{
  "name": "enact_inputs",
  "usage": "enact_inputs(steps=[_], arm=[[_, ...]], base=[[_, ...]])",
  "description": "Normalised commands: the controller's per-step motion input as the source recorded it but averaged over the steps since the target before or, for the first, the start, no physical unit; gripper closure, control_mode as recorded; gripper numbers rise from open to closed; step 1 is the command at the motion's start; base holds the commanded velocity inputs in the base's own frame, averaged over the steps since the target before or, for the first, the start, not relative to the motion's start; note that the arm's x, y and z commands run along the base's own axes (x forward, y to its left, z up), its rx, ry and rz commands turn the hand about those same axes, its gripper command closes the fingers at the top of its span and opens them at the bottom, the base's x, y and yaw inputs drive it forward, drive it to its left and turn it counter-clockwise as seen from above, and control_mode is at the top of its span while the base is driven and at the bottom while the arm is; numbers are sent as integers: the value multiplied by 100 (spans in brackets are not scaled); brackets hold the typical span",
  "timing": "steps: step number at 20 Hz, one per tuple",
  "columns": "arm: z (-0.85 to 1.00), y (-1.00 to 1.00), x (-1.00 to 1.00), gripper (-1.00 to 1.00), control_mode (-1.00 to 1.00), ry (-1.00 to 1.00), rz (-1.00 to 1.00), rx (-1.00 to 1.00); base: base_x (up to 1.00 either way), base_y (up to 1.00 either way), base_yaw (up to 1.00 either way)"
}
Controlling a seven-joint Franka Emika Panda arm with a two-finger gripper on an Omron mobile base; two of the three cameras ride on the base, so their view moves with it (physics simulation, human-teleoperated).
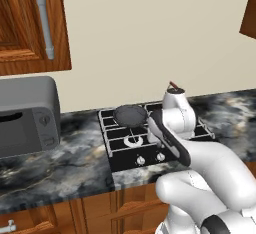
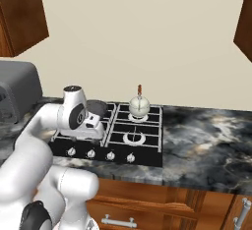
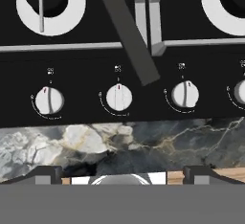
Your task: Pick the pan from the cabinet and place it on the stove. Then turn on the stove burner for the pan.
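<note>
Cream wall [image 1: 150, 43]; dark marbled countertop [image 1: 55, 165]; grey microwave [image 1: 25, 115]; wooden base cabinets [image 2: 162, 209] with silver handles.

White arm rising from the base, upper link bent forward and the forearm reaching out above the front edge of the stove [image 1: 150, 155]. The wrist is turned downward so that the hand looks straight down on the knob row. Gripper [image 3: 122, 173] with jaws spread wide apart, its two dark fingertips [image 3: 45, 174] standing at opposite sides of the hand view; nothing lies between them and they touch nothing.
</note>
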Motion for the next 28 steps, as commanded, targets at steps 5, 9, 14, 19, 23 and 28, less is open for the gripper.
enact_inputs(steps=[5,9,14,19,23,28], arm=[[-44,-8,16,-100,-100,0,11,6],[-44,0,9,-100,-100,0,11,2],[-44,0,4,-100,-100,0,9,0],[-32,0,14,-100,-100,0,7,0],[-21,0,4,-100,-100,0,2,0],[-16,8,-1,-100,-100,0,-1,0]], base=[[0,0,0],[0,0,0],[0,0,0],[0,0,0],[0,0,0],[0,0,0]])
